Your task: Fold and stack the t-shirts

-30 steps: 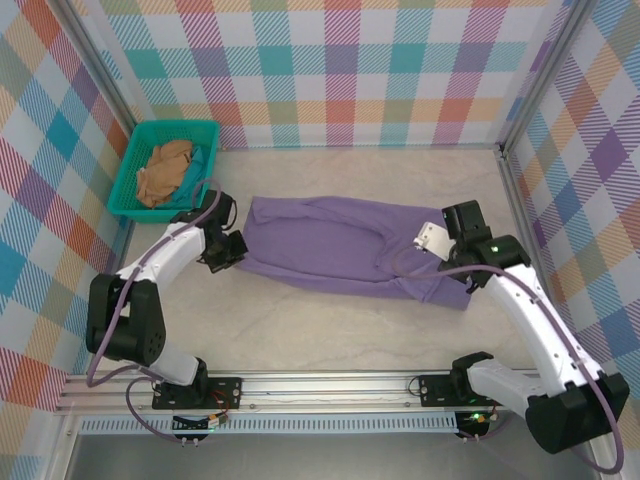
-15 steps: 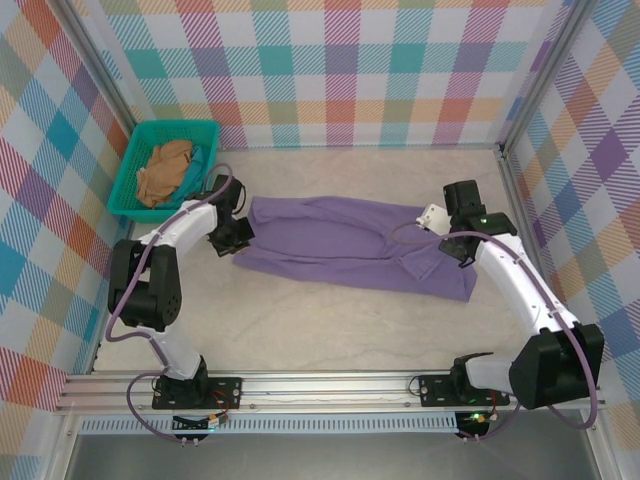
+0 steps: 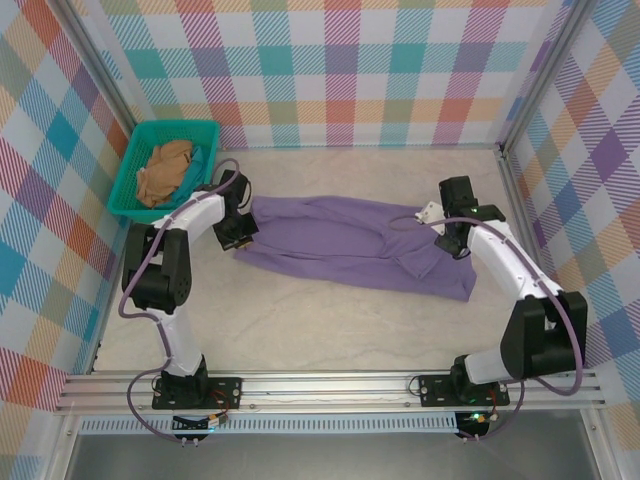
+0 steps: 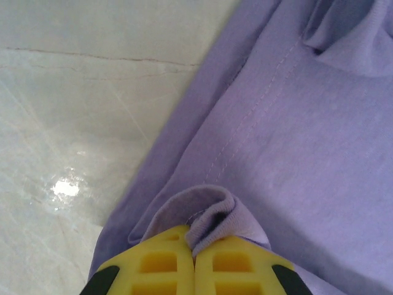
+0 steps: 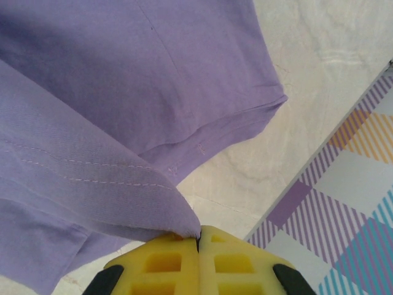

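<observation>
arms (image 3: 190,225): both stretched farther from the near rail (image 3: 330,385) than a second ago, elbows drawn in closer to the two ends of the cloth.
lavender t-shirt (image 3: 340,245): laid as a long band across the middle of the counter (image 3: 330,320), running left to right between the two claws; doubled over lengthwise, creased toward the right third; right near corner closest to the rail; whole band a little farther back than a second ago.
left claw (image 3: 238,232): yellow pads (image 4: 159,264) pressed together on a bunched fold at the left edge of the lavender t-shirt; now slightly farther back and to the right, near the front corner of the teal basket (image 3: 128,170).
right claw (image 3: 450,236): pads (image 5: 236,264) clamped together on a stitched hem corner at the right end of the same shirt, cloth fanning away from the pinch in the wrist view; also a little farther back.
tan t-shirt (image 3: 165,170): crumpled inside the teal basket at the back left, unchanged.
teal basket: against the left plaid wall (image 3: 50,150), apart from the lavender cloth.
counter: pale, marbled, bare between shirt and rail; small glare spot in the left wrist view.
</observation>
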Action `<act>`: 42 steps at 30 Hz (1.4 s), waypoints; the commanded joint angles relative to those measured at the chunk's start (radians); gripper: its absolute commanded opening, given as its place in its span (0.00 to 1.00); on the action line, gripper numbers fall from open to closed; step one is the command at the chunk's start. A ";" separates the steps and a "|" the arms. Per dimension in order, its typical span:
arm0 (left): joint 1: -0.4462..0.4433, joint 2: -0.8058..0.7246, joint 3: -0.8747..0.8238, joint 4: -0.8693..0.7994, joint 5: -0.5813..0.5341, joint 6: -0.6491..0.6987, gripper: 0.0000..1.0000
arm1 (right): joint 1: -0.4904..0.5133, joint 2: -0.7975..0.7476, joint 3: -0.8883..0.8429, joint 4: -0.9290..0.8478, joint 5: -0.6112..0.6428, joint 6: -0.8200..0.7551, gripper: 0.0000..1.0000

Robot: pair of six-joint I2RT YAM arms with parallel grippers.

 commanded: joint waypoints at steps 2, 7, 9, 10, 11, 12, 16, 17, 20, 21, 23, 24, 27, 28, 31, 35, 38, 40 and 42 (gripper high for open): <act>0.015 0.046 0.044 -0.029 -0.023 0.020 0.00 | -0.016 0.076 0.042 0.045 -0.021 0.096 0.00; 0.016 0.053 0.052 -0.023 -0.043 0.013 0.06 | -0.029 0.165 0.067 0.101 -0.049 0.157 0.00; 0.016 0.052 0.053 -0.028 -0.055 0.010 0.14 | -0.033 0.208 0.090 0.116 -0.073 0.178 0.00; 0.016 0.052 0.054 -0.029 -0.059 0.010 0.18 | -0.035 0.227 0.099 0.119 -0.084 0.187 0.00; 0.015 0.052 0.051 -0.030 -0.063 0.010 0.22 | -0.037 0.254 0.114 0.122 -0.096 0.199 0.00; 0.016 0.052 0.048 -0.030 -0.065 0.008 0.27 | -0.041 0.281 0.129 0.123 -0.106 0.212 0.00; 0.017 0.046 0.033 -0.019 -0.057 0.004 0.43 | -0.052 0.397 0.211 0.116 -0.129 0.279 0.00; 0.017 0.041 0.025 -0.013 -0.052 0.005 0.47 | -0.055 0.434 0.241 0.105 -0.136 0.307 0.05; 0.018 0.019 0.008 0.005 -0.033 0.004 0.56 | -0.063 0.515 0.316 0.099 -0.153 0.395 0.19; 0.017 0.008 0.003 0.009 -0.031 0.004 0.60 | -0.066 0.533 0.338 0.101 -0.164 0.427 0.24; 0.018 -0.017 -0.004 0.012 -0.029 0.008 0.66 | -0.068 0.555 0.370 0.110 -0.185 0.487 0.29; 0.018 -0.033 -0.008 0.011 -0.031 0.010 0.69 | -0.070 0.559 0.380 0.116 -0.198 0.516 0.32; 0.016 -0.082 -0.015 0.007 -0.042 0.018 0.81 | -0.073 0.549 0.393 0.131 -0.245 0.587 0.35; 0.017 -0.100 -0.019 0.007 -0.046 0.020 0.86 | -0.073 0.538 0.390 0.133 -0.258 0.605 0.36; 0.018 -0.159 -0.033 0.007 -0.062 0.030 1.00 | -0.074 0.480 0.370 0.123 -0.273 0.680 0.38; 0.016 -0.246 -0.055 0.016 -0.070 0.045 1.00 | -0.079 0.362 0.319 0.029 -0.287 0.839 0.39; 0.017 -0.309 -0.079 0.028 -0.068 0.057 1.00 | -0.079 0.268 0.243 -0.070 -0.331 0.977 0.39; 0.017 -0.353 -0.092 0.033 -0.066 0.063 1.00 | -0.079 0.204 0.162 -0.111 -0.377 1.051 0.37; 0.016 -0.395 -0.107 0.033 -0.057 0.066 1.00 | -0.078 0.121 0.042 -0.095 -0.461 1.112 0.37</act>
